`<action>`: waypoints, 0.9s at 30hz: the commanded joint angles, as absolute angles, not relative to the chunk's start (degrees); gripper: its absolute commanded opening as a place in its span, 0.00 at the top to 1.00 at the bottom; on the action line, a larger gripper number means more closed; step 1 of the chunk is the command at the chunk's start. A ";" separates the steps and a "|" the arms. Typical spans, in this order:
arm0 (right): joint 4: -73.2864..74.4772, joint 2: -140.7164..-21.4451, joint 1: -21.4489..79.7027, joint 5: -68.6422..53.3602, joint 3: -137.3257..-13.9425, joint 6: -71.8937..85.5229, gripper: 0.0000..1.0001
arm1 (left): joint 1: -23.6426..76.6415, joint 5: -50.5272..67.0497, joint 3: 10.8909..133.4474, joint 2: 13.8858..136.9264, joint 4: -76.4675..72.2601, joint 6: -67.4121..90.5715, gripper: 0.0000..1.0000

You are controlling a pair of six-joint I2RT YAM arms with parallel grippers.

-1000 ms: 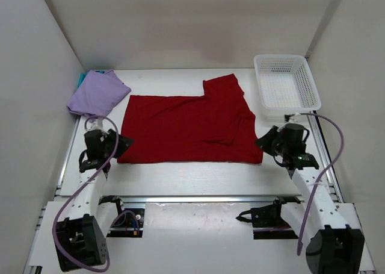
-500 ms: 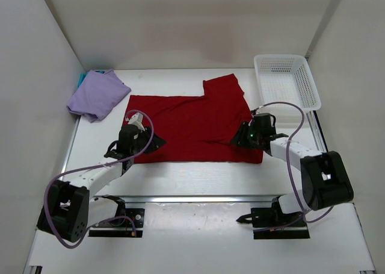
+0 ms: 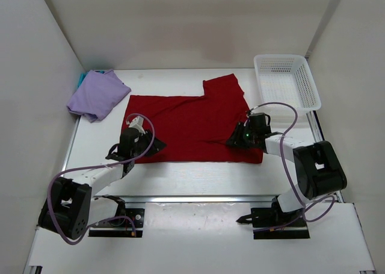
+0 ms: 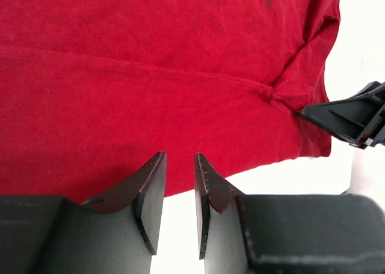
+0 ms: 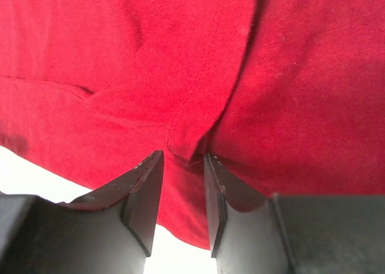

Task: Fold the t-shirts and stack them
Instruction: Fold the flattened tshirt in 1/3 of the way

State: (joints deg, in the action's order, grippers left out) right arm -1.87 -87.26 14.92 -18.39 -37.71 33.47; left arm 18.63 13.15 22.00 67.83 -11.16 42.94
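The red t-shirt [image 3: 192,126] lies spread flat in the middle of the table, one sleeve folded over near its right side. My left gripper [image 3: 155,146] sits low at the shirt's near left edge. In the left wrist view its jaws [image 4: 179,156] stand a narrow gap apart, with nothing between them and red cloth [image 4: 150,75] just beyond the tips. My right gripper [image 3: 231,140] is low over the shirt's near right part. Its jaws [image 5: 183,155] are slightly apart, and a fold of the sleeve hem [image 5: 192,129] lies at their tips. The lavender t-shirt [image 3: 98,94] lies folded at the back left, on the teal t-shirt [image 3: 81,78], of which only an edge shows.
A white mesh basket [image 3: 286,81] stands at the back right. White walls close in the table on the left, back and right. The right gripper's black body [image 4: 349,114] shows at the right edge of the left wrist view.
Both arms swung in from the table's sides to the red shirt's near edge. In the last half second only the right gripper crept a little further onto the cloth.
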 commanded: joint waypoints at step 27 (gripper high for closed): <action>6.26 -95.57 24.87 -11.08 -62.16 27.94 0.62 | 23.71 11.26 23.01 66.18 -12.75 43.95 0.63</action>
State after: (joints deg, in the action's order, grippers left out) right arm 7.60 -103.02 24.97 -14.48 -67.20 28.64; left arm 20.08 12.80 20.82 66.43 -12.40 44.58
